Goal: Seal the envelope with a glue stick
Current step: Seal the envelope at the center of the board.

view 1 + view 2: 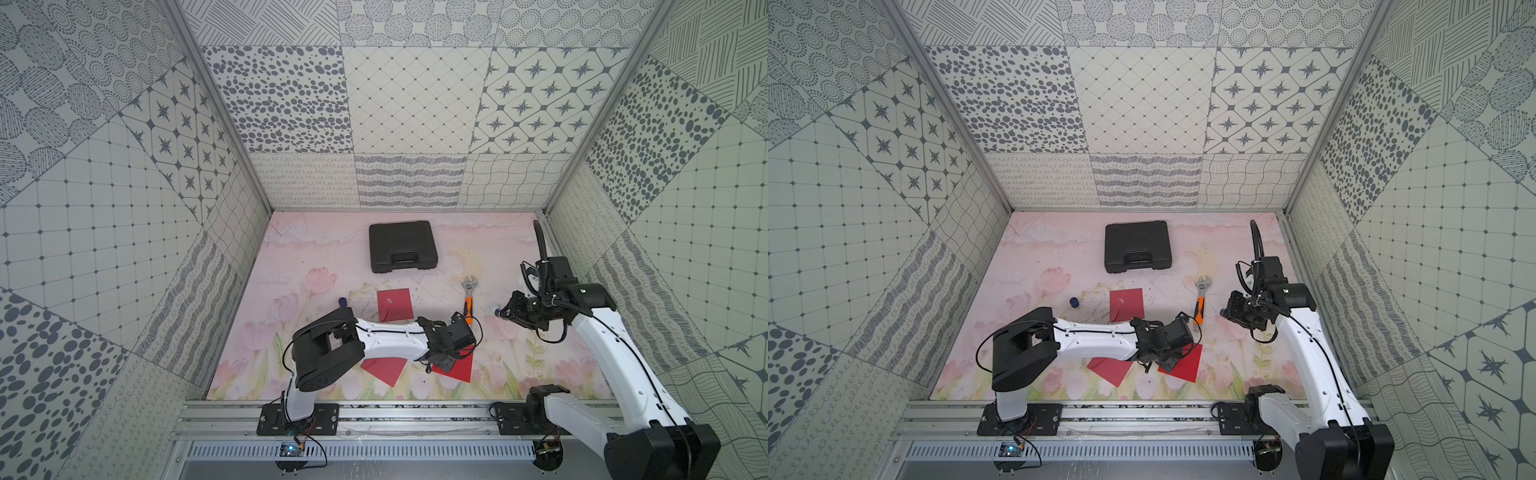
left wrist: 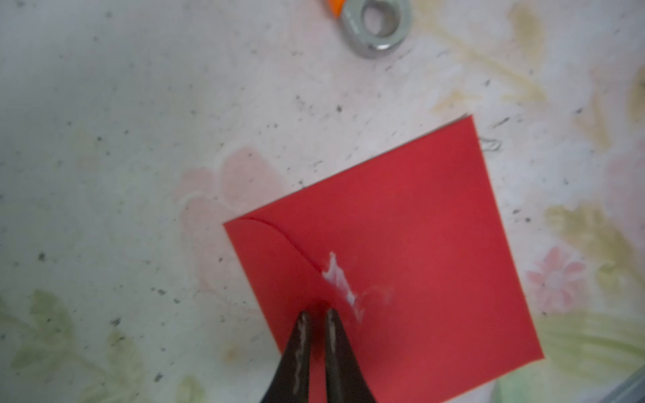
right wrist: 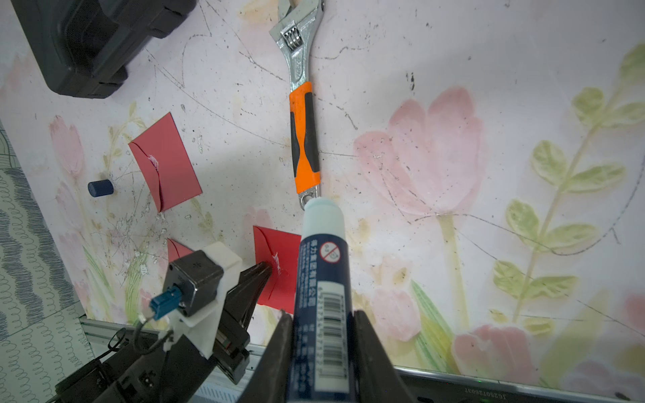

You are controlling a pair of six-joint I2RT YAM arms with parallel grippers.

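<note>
— Where's the glue stick?

— In my right gripper (image 3: 323,315)! Fingers clamped on the glue stick (image 3: 321,265) by its navy body. Its pale tip is bare and points left. It sits just right of the wrench (image 1: 468,297) handle, well apart from the envelope.

— And its cap?

— The navy cap (image 1: 1074,302) lies on the mat, far left, near another red envelope (image 1: 1126,304).

— Left side?

— My left gripper (image 2: 317,314) has its fingers almost together with nothing between them. The tips are down on the near right envelope (image 2: 419,226), at the flap's point, beside a white glue smear (image 2: 340,279).
</note>
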